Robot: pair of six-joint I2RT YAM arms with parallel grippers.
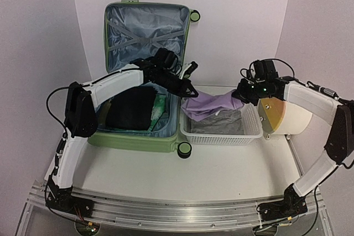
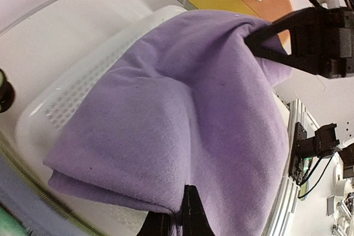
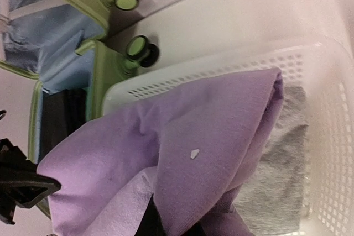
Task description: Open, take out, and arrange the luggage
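Both arms are white-shelled with black joints. The left arm (image 1: 110,84) trails a thin black cable (image 1: 48,100) at its elbow; the right arm (image 1: 310,99) shows green lights (image 1: 264,88) near its black, wedge-shaped fingers (image 2: 276,34).

Robot lab test cell — a staged work bench, not a home.
Plain pale backdrop panels (image 1: 232,15) stand behind and to either side of the jaws of the left gripper (image 1: 191,89) and right gripper (image 1: 240,94). Below them is a white table (image 1: 221,164) — nearer than the jaws, an aluminium rail (image 1: 177,211) carries bolted arm bases (image 1: 61,196) and loose black cables (image 1: 51,100).
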